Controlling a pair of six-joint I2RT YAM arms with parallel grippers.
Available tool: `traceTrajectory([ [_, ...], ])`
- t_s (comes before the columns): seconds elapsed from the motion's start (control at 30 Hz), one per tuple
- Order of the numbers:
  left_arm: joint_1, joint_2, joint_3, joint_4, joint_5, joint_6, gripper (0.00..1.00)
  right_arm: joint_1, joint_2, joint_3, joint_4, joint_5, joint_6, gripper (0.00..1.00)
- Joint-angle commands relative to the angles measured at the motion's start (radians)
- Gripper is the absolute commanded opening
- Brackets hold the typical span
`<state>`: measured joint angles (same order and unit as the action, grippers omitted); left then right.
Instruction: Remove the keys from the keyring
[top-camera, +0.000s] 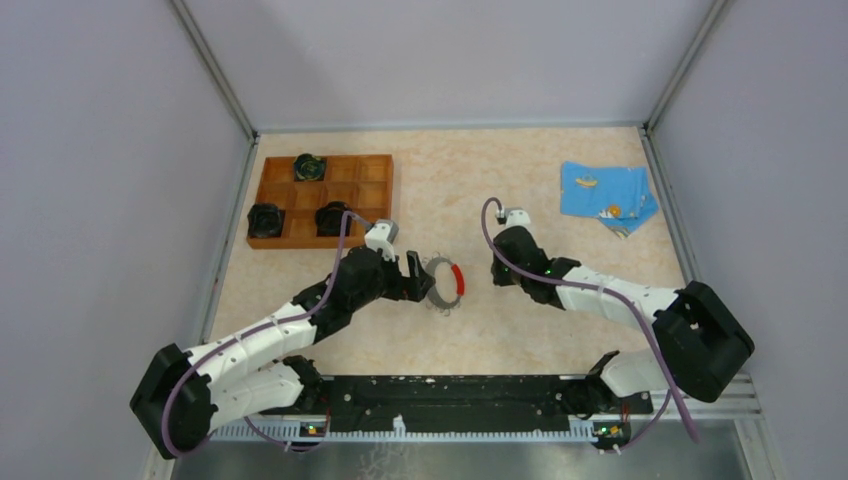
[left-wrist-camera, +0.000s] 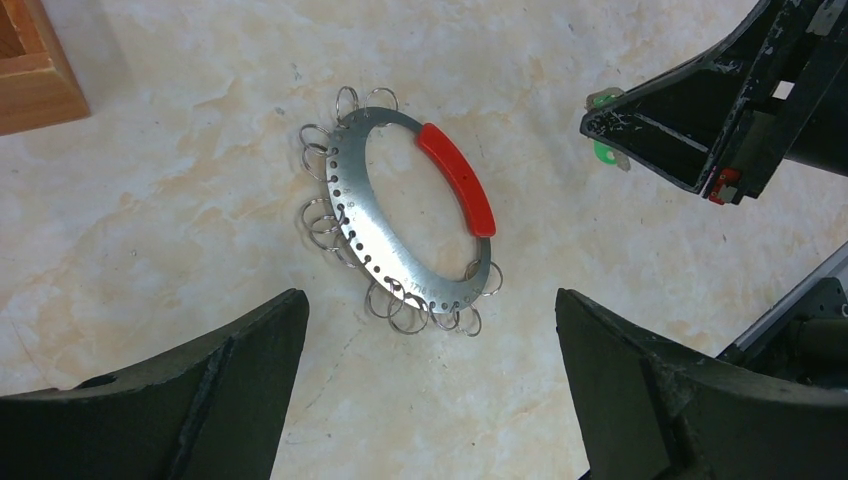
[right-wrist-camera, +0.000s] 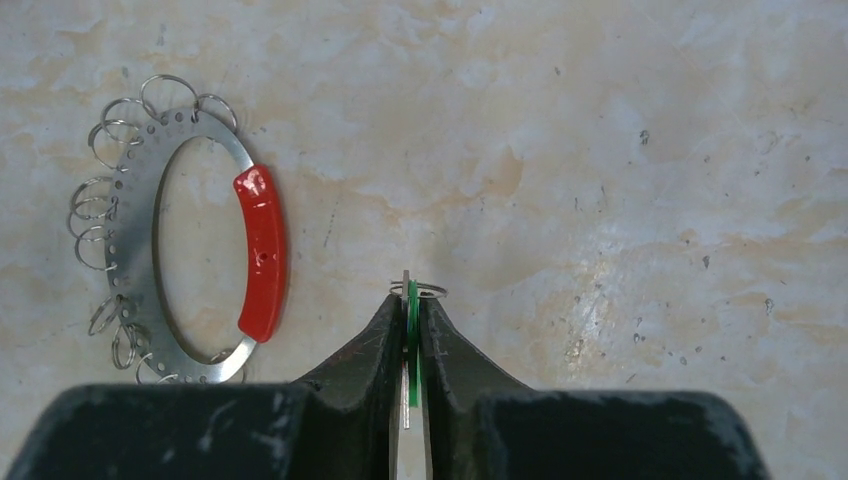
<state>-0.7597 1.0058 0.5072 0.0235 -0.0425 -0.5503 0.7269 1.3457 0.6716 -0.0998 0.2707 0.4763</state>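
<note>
Spreading pale and marbled between grey walls (top-camera: 450, 60), the counter (top-camera: 540, 170) carries one wooden tray (top-camera: 380, 200) with three black pucks (top-camera: 265, 218), one blue cloth (top-camera: 605, 195), and one keyring (left-wrist-camera: 395, 272) lying flat between the wide-spread left end effector (top-camera: 416, 277) and the right end effector (right-wrist-camera: 411, 300), which pinches one green-headed key (right-wrist-camera: 411, 330) and one silvery key.

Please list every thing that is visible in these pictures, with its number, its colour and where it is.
keyring: one, grey metal with a red section, flat on the middle of the table
small wire rings: many, silvery, hooked along the keyring's grey edge
keys: two visible, one green-headed and one silvery, pinched in the right gripper, apart from the keyring
tray: one, brown wood with compartments, far left of the table
pucks: three, black, each in its own tray compartment
cloth: one, blue with small prints, far right
table: one, beige marbled
left gripper: one, black, open, at the keyring
right gripper: one, black, shut on the keys, right of the keyring
</note>
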Motion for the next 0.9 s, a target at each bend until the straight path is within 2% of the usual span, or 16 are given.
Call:
traceTrajectory([
  [0.0,0.006,0.002,0.043,-0.011,0.012,0.004,0.99,-0.014,-0.014,-0.012,0.034,0.012,0.01,0.1],
  [0.23,0.006,0.006,0.064,-0.033,0.016,0.009,0.99,-0.022,-0.054,-0.006,0.012,0.014,-0.002,0.32],
  [0.43,0.006,-0.005,0.105,-0.103,-0.001,0.009,0.99,-0.022,-0.174,0.036,-0.075,0.032,-0.019,0.56],
  [0.5,0.005,-0.011,0.13,-0.134,-0.01,0.023,0.99,-0.022,-0.233,0.051,-0.104,0.047,-0.027,0.71],
  [0.53,0.005,-0.013,0.141,-0.145,-0.013,0.033,0.99,-0.023,-0.262,0.06,-0.122,0.057,-0.034,0.74],
  [0.63,0.005,-0.026,0.166,-0.165,-0.016,0.064,0.99,-0.021,-0.37,0.075,-0.147,0.083,-0.057,0.79],
  [0.7,0.005,-0.032,0.182,-0.182,-0.034,0.071,0.99,-0.022,-0.447,0.079,-0.159,0.098,-0.073,0.86],
  [0.87,0.005,-0.033,0.217,-0.216,-0.11,0.098,0.99,-0.022,-0.603,0.089,-0.195,0.13,-0.107,0.93],
])
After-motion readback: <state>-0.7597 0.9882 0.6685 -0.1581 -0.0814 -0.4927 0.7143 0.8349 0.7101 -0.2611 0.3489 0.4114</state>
